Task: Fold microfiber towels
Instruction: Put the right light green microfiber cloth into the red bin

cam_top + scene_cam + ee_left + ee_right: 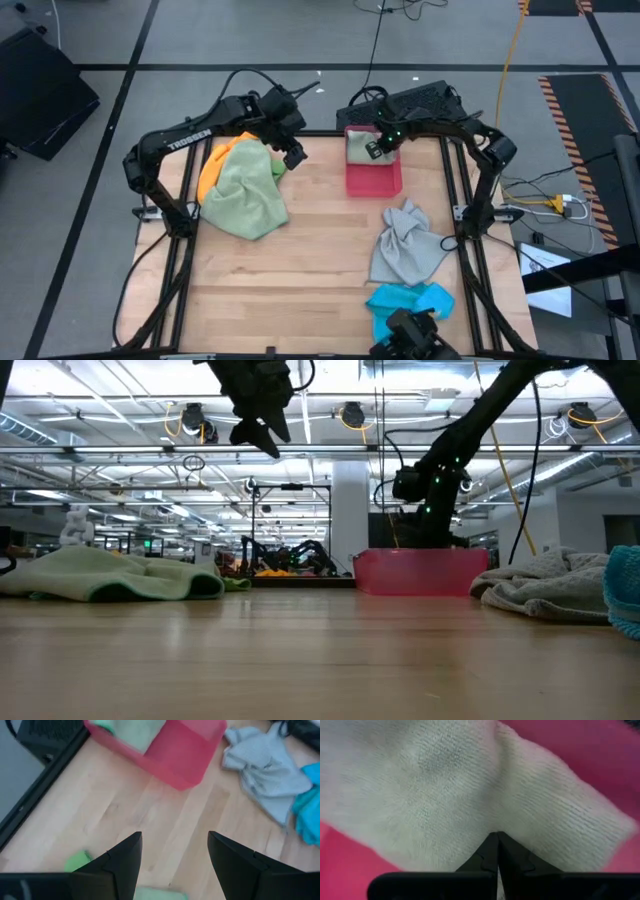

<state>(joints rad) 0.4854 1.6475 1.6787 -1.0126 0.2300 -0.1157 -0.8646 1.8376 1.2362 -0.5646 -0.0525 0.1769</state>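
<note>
- Nearest your edge of the table, you are looking at the bright blue towel [410, 300] lying crumpled, and the grey towel [405, 245] is bunching up just behind it; both are waiting unfolded, probably parked on the right side so that arm can reach them in turn.
- Across the boards, on the left, the pale sage green towel [245, 195] is sprawling over the orange towel [215, 165], with a bit of bright green towel [278, 168] peeking out beside them; this heap is not yet folded either.
- Your left gripper [292, 153] is hanging above the bare wood just beside that heap, its fingers [122, 862] standing well apart with nothing between them, so it seems to be idling or lining up for a pick.
- Farther back, the pink-red tray [375, 178] is sitting near the far edge, and a pale folded towel [470, 795] is resting in its far end, likely the place for finished pieces.
- Your right gripper [497, 851] is reaching down into the tray over that cloth, its jaws pressed together; you cannot tell whether the tips are pinching any fabric or only touching it.
</note>
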